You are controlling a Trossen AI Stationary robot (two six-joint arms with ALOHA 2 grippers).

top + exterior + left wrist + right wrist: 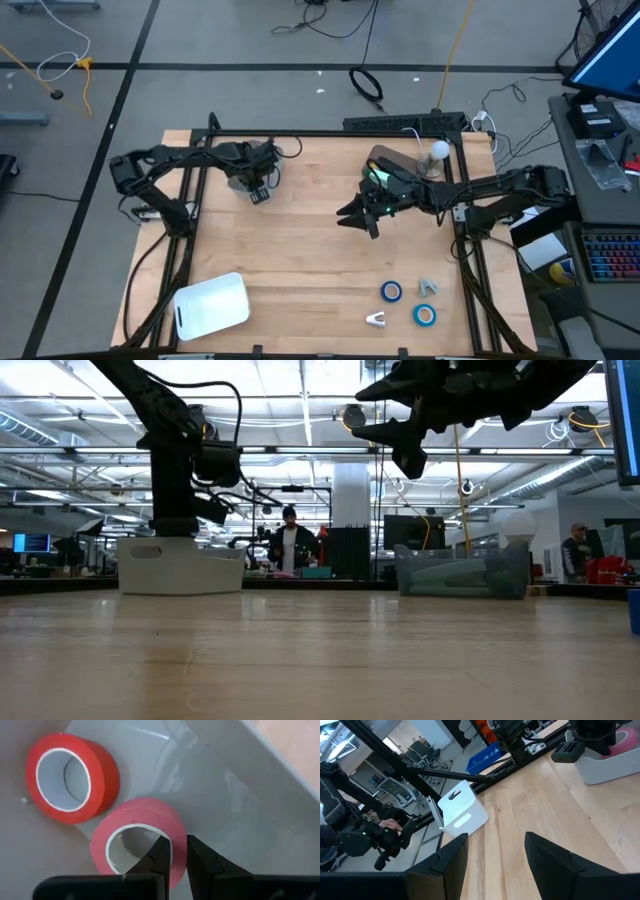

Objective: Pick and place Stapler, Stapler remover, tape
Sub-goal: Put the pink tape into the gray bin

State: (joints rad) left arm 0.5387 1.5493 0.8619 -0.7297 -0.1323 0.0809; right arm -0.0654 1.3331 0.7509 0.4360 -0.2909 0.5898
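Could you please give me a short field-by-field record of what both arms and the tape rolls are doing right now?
left tool: shut on the rim of a red tape roll, inside a light grey bin
second red tape roll: lying in the same bin
right tool: open, holding nothing, above mid-table
blue tape rolls: on the table's near right
white bin: near left corner
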